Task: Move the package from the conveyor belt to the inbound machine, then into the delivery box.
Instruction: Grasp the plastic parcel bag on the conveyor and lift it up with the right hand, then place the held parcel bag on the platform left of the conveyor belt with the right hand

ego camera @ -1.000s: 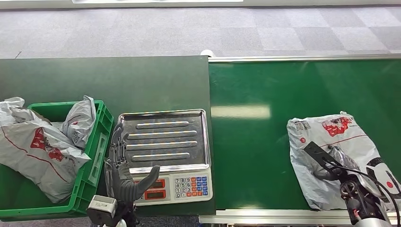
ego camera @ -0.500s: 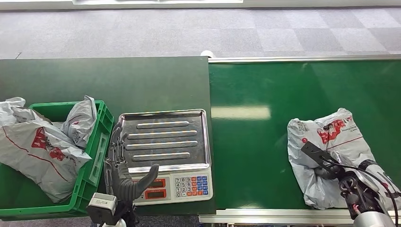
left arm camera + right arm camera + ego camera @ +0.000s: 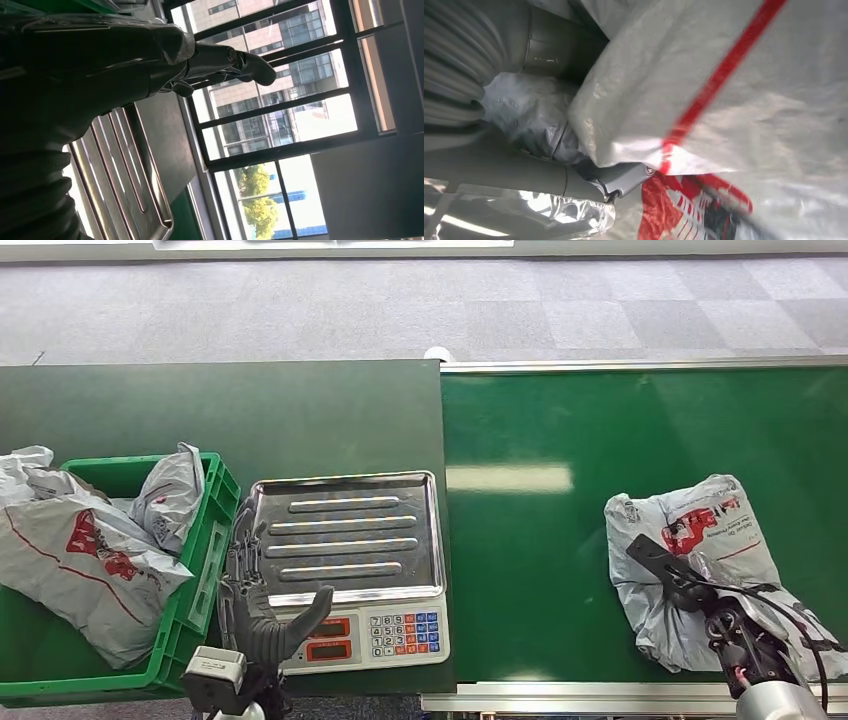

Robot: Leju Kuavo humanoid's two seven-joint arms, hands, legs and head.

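Gripping the crumpled grey plastic package [image 3: 700, 580] with red print on the green conveyor belt [image 3: 560, 540]: right hand [image 3: 690, 590], fingers clamped in its folds. Left hand [image 3: 262, 615] fingers apart over steel-tray scale [image 3: 345, 530]; green crate [image 3: 205, 540] of bags beside.

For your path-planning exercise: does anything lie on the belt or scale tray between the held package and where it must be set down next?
Nothing visible: the right hand grips the package, and the conveyor belt and scale tray between are bare.

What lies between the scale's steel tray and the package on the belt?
Bare green conveyor belt, seen in the head view, separates the scale from the package that the right hand grips.
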